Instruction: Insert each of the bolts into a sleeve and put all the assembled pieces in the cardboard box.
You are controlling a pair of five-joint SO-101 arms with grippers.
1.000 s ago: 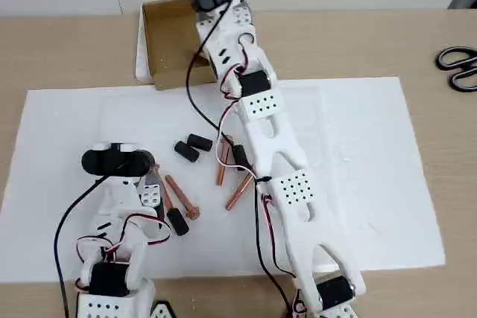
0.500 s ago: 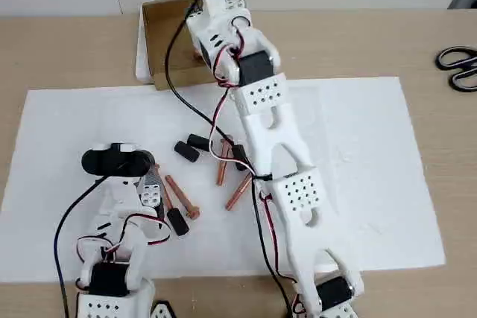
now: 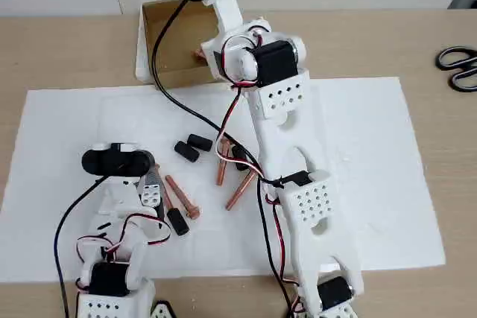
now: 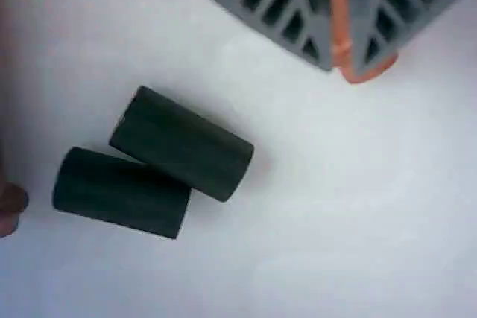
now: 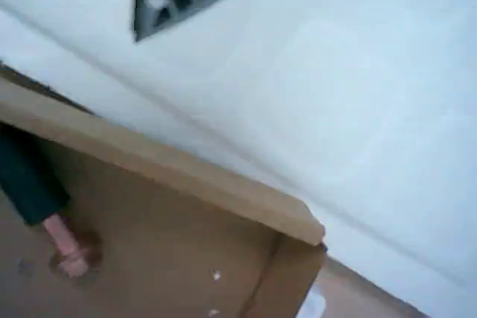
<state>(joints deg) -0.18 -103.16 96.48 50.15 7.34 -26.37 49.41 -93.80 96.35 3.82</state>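
Arm (image 3: 283, 109) lifted, left claw (image 4: 341, 63) empty above bolt (image 4: 337, 27)

assembled piece (image 5: 30, 180) in cardboard box (image 3: 171, 41) | box behind two sleeves (image 3: 186, 152) — two bolts (image 3: 238, 192) right of sleeves

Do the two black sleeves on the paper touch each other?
Touching. In the left wrist view one sleeve lies against the other sleeve with no gap.
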